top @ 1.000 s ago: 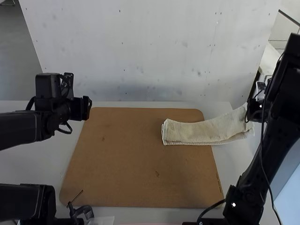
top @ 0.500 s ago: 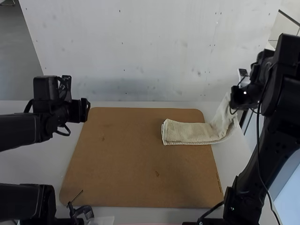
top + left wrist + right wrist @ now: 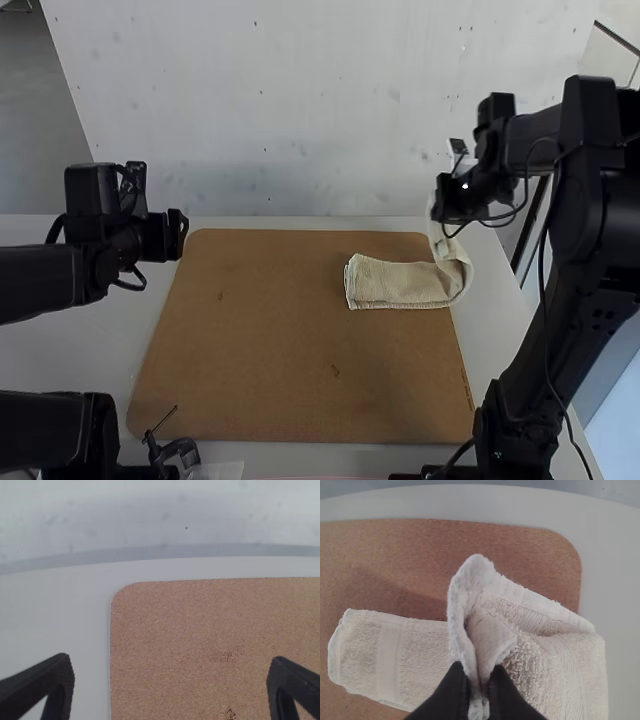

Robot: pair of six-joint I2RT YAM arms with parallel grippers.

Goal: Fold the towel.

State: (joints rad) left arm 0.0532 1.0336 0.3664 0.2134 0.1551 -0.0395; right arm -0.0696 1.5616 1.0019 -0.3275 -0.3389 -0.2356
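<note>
The right gripper's (image 3: 439, 211) fingers pinch the raised end of the long cream terry towel (image 3: 397, 284), its gathered ridge plain in the right wrist view; the high view shows the flat end on the brown rectangular board (image 3: 285, 345). That raised end has swung inward since the earlier frames. The left gripper's (image 3: 181, 235) fingers stand wide apart.

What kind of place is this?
Probably a robot lab or workshop: a left robot arm and a right robot arm stand at a table, where a towel lies partly on a brown board.
</note>
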